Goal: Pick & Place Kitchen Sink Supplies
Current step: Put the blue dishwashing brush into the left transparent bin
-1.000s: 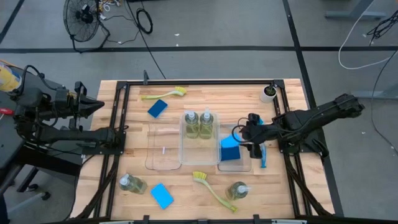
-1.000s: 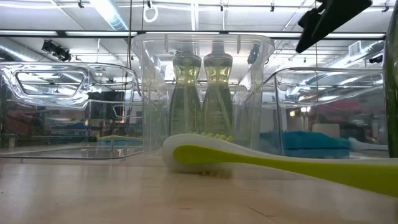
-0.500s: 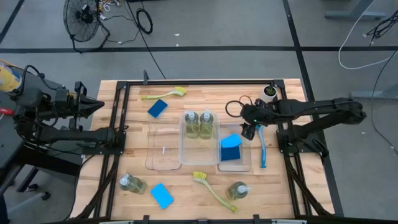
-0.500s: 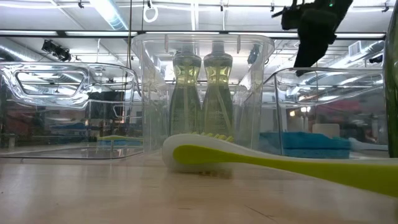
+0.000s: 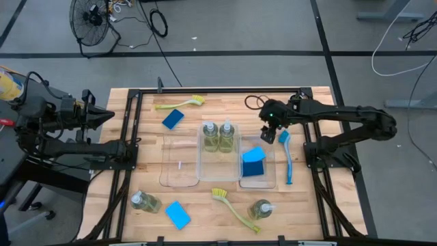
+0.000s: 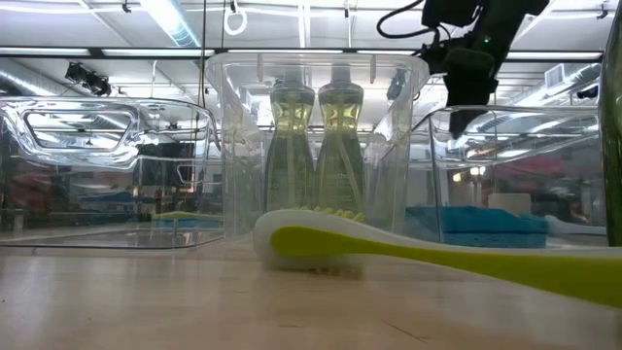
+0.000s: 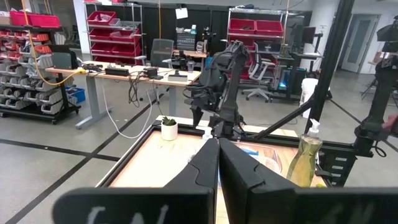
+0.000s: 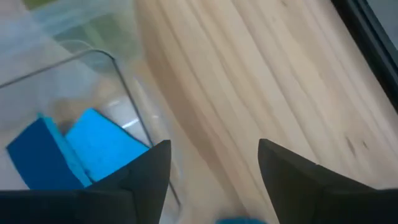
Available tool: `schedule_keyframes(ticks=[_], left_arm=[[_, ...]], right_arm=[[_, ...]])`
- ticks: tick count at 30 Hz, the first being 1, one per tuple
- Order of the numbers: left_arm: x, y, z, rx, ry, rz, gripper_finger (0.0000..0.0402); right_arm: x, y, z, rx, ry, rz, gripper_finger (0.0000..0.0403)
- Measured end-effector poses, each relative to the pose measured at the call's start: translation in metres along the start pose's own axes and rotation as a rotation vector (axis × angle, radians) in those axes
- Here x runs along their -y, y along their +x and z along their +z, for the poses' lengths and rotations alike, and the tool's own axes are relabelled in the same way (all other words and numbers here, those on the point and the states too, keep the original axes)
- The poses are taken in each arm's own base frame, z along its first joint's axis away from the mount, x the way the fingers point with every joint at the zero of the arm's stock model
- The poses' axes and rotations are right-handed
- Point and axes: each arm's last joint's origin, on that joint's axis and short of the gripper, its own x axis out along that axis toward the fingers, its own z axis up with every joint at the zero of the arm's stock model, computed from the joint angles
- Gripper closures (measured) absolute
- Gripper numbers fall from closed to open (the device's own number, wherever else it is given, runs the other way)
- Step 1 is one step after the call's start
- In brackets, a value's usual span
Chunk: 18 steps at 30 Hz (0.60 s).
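The right claw (image 5: 268,131) hangs above the surface (image 5: 225,108) with its two dark fingers (image 8: 146,171) spread apart and nothing between them. It sits just past the far corner of the right clear tray (image 5: 273,183), where two blue sponges (image 5: 253,162) lean together. Just to its right the blue dish brush (image 5: 287,156) lies flat on the bare wood, handle pointing toward the near edge. Left of the claw, the tall middle tray (image 5: 202,174) holds two clear soap bottles (image 5: 218,135) standing upright side by side; the low left tray (image 5: 168,179) is next to it.

Farther out, a yellow-green brush (image 5: 180,103) and a blue sponge (image 5: 173,118) lie by the far left. Along the near edge lie a soap bottle (image 5: 145,201), another sponge (image 5: 178,214), the second yellow-green brush (image 5: 233,208) and a fourth bottle (image 5: 261,208). Open planks stretch between the claw and the far black rail.

The left claw (image 7: 218,144) waits clenched beyond the surface's left edge.
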Motion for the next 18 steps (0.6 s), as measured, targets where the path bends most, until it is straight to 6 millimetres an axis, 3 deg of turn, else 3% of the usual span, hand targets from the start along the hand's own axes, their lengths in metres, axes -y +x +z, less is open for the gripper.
schedule_keyframes(ticks=[7, 18], left_arm=[[0.0, 0.0, 0.0, 0.0, 0.0, 0.0, 0.0383], [0.0, 0.0, 0.0, 0.0, 0.0, 0.0, 0.0383]], right_arm=[[0.019, -0.017, -0.013, -0.035, 0.073, -0.046, 0.0168], [0.038, -0.039, -0.044, -0.174, 0.374, -0.119, 0.0168]])
